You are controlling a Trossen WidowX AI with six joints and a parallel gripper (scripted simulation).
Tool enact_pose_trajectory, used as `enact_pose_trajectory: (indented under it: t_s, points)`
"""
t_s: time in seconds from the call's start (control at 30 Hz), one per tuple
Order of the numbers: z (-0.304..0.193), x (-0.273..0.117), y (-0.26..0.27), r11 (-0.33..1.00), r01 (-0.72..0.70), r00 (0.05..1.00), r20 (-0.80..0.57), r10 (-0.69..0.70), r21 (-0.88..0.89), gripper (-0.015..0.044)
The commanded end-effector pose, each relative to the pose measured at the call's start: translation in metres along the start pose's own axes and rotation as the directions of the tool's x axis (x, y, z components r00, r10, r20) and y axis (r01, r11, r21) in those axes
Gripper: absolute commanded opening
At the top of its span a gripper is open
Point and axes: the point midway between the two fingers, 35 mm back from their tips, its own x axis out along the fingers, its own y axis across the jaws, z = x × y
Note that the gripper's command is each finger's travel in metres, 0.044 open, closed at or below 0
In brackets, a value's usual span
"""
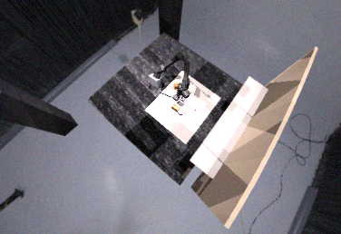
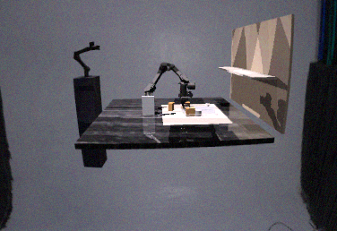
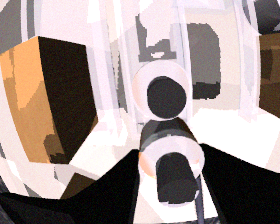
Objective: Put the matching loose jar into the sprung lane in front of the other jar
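Observation:
My gripper (image 3: pixel 168 152) (image 1: pixel 181 98) (image 2: pixel 184 105) points down over the white mat. It is shut on a jar (image 3: pixel 177 177) with a dark round top and a pale, see-through rim, low in the wrist view. A second jar (image 3: pixel 166 97) of the same look stands just beyond it, between the pale, see-through walls of the lane (image 3: pixel 183 30). The two jars line up along the lane and overlap in the wrist view; whether they touch cannot be told. The pusher plate cannot be made out clearly. The front stop and the held jar's base are hidden.
An orange block (image 3: pixel 22 105) with a dark side is left of the lane, and a brown-orange block (image 3: pixel 275 75) is at the right edge. A tall white box (image 1: pixel 154 81) (image 2: pixel 148 106) stands beside the mat (image 1: pixel 186 134) (image 2: pixel 197 121). A pale shelf (image 1: pixel 227 130) (image 2: pixel 246 72) is beyond the table's edge.

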Motion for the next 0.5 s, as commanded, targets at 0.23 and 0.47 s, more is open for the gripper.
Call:
enact_pose_trajectory:
  t_s: [0.23, 0.47]
  points:
    - [0.0141, -0.0052, 0.0013, 1.0, 0.001, 1.0, 0.026, 0.0, -0.016, 0.0]
    - [0.0166, -0.0059, 0.0016, 1.0, 0.001, 1.0, 0.026, 0.0, -0.016, 0.0]
